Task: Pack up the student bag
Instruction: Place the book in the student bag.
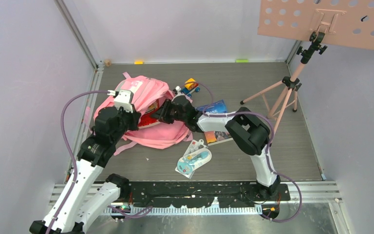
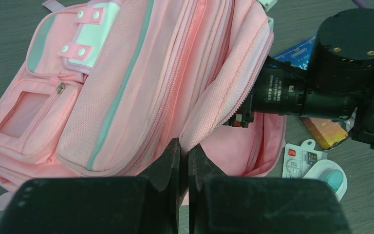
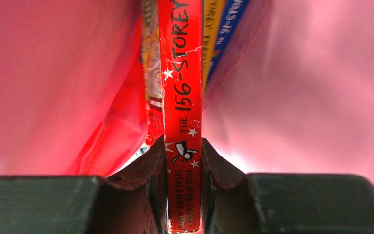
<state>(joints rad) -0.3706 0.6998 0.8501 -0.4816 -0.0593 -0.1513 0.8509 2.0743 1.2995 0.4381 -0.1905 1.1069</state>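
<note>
Two clamped tools: left tool point(image 2: 185, 150) on one student bag point(image 2: 126, 73) edge, right tool point(image 3: 182, 145) on one red book point(image 3: 180, 73).

The mouth of the student bag point(image 1: 146, 95) is crowded: the right end effector point(image 3: 184, 161) fills it, clamped on a red book point(image 3: 181, 73), with other books point(image 3: 149, 58) packed just beside and lining close on both sides. The left end effector point(image 2: 184, 156) pinches the opening's edge, blocking the bag's left side. Right of the bag, a toy car point(image 1: 190, 86), a blue book point(image 1: 215, 107) and a blister pack point(image 1: 194, 160) clutter the surface point(image 1: 253, 78). Beyond the bag the surface is bare; a tripod stand point(image 1: 285, 95) rises well to the right.
</note>
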